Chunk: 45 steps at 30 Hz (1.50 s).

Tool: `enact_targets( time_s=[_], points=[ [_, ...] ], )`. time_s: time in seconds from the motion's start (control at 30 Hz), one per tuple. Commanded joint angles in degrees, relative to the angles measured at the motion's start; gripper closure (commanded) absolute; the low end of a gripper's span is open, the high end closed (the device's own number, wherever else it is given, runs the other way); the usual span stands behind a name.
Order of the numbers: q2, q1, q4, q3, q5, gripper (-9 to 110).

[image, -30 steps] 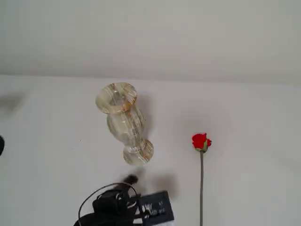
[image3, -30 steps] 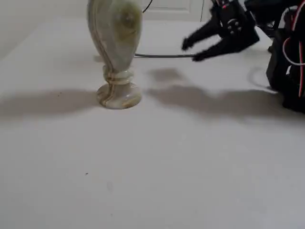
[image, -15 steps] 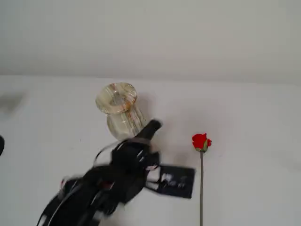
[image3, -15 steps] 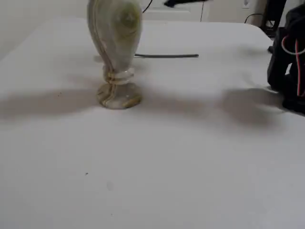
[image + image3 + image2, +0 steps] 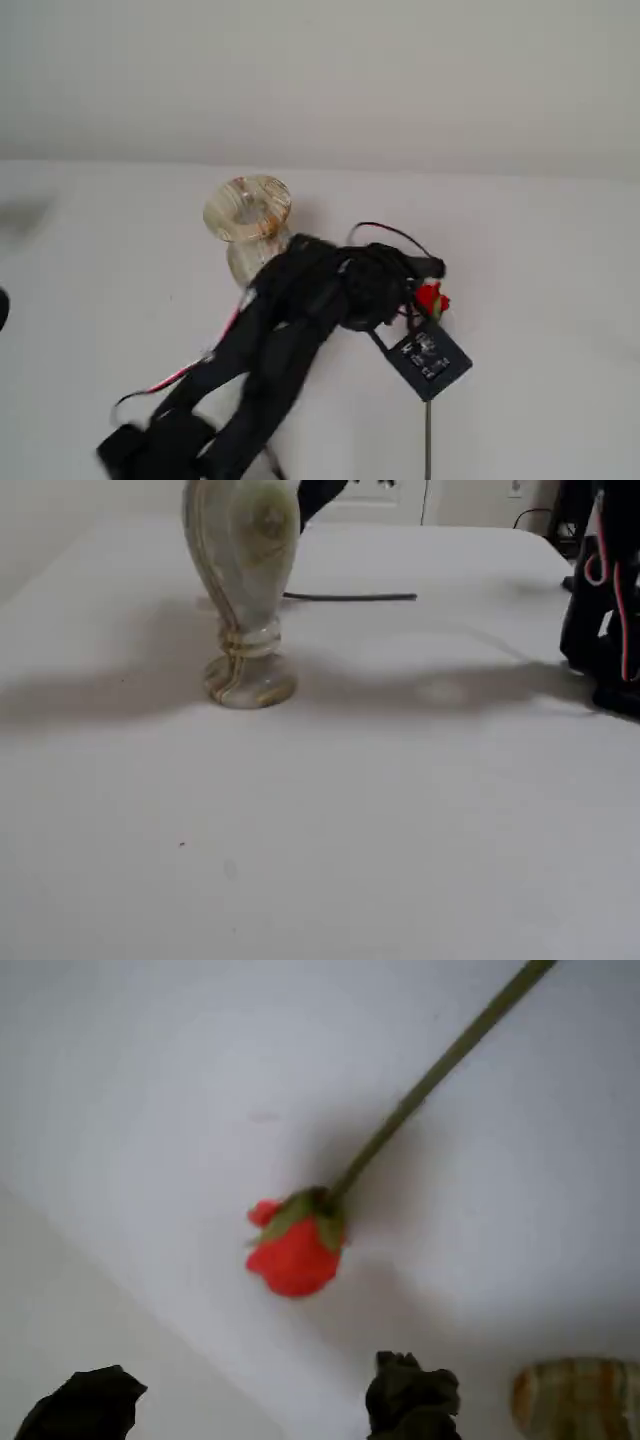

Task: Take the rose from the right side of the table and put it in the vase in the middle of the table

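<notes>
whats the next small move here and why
Probably lower the gripper toward the rose, aiming at its stem just behind the bud. The wrist view shows the jaws open and above it, and the rose lies untouched on the table.

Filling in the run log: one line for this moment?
phase: reaching | gripper: open above rose | rose: on table | vase: empty

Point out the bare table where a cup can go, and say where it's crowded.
Free: the wide white table in front of the vase in a fixed view, and the stretch right of the rose in a fixed view. Crowded: between vase and rose, where the arm reaches across and the open gripper hovers over the bud.
</notes>
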Motion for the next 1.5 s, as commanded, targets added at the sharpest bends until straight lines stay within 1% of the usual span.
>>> enact_targets(
  time_s=[0.0, 0.07, 0.17, 0.2, 0.7, 0.83, 0.93, 1.13, 1.2, 1.3, 1.47],
  points=[
    [-14.5, 1.49, 12.13, -27.42, 2.37, 70],
    [-23.82, 1.93, 19.51, -42.71, 2.55, 70],
    [-41.31, 1.85, 31.64, -74.0, 2.55, 70],
    [-44.03, 1.58, 33.05, -78.4, 2.37, 70],
    [-51.59, -0.44, 32.78, -77.7, 2.81, 70],
    [-53.7, -1.67, 33.4, -77.52, 2.46, 68],
    [-55.11, -3.16, 34.8, -77.26, 1.67, 65],
    [-56.78, -5.01, 36.91, -76.03, -3.52, 65],
    [-56.95, -5.36, 37.62, -76.03, -4.57, 67],
    [-56.87, -5.36, 38.41, -76.03, -6.68, 73],
    [-57.22, -4.75, 38.76, -76.03, -6.86, 84]
  ],
)
